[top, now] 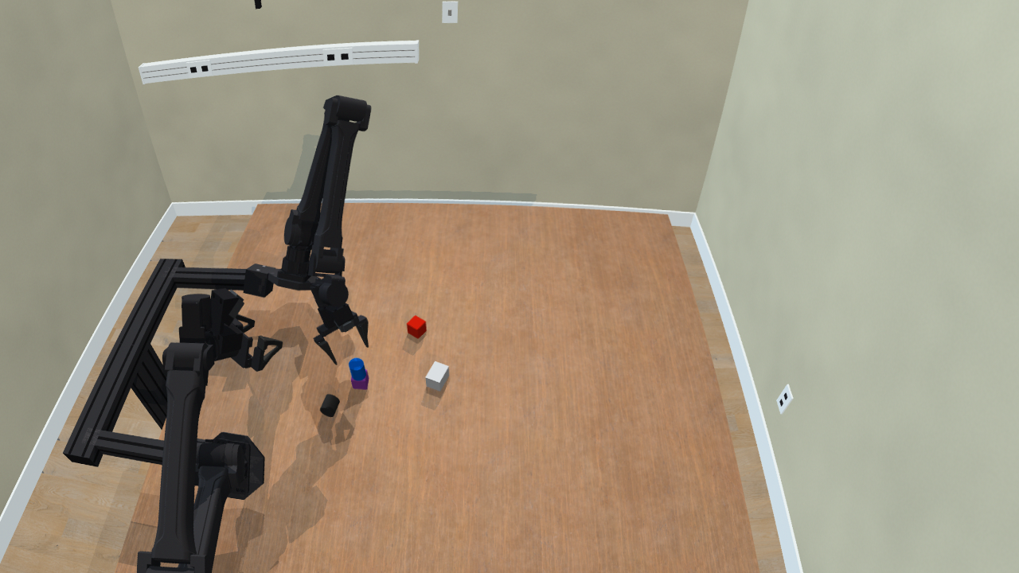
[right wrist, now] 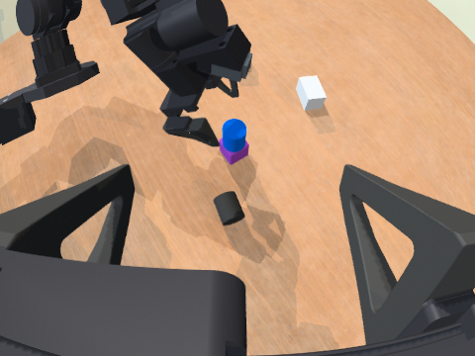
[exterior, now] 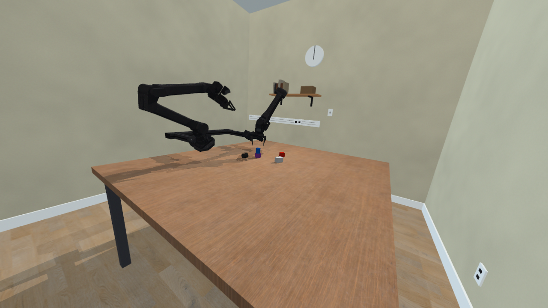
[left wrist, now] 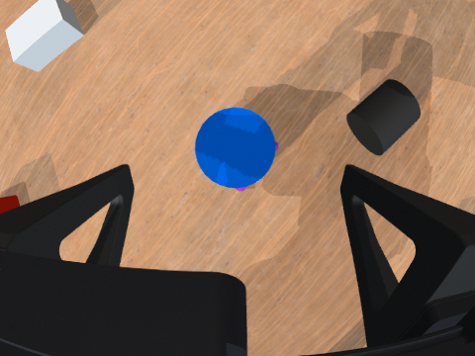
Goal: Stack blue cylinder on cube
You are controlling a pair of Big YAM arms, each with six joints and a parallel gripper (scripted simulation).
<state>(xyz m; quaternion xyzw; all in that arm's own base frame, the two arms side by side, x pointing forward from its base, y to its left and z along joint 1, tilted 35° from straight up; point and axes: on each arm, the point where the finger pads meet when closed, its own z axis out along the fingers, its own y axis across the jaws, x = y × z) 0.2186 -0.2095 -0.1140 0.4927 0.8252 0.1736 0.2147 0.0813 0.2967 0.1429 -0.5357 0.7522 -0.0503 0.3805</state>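
The blue cylinder stands upright on the purple cube near the middle-left of the table. It also shows in the exterior view and in the right wrist view. In the left wrist view the cylinder's round top hides almost all of the cube. My left gripper is open and empty, raised above and just behind the stack. My right gripper is open and empty, held high over the table's left side.
A black cylinder lies on its side close to the stack. A white cube and a red cube sit to the right of the stack. The arms' black base frame runs along the left edge.
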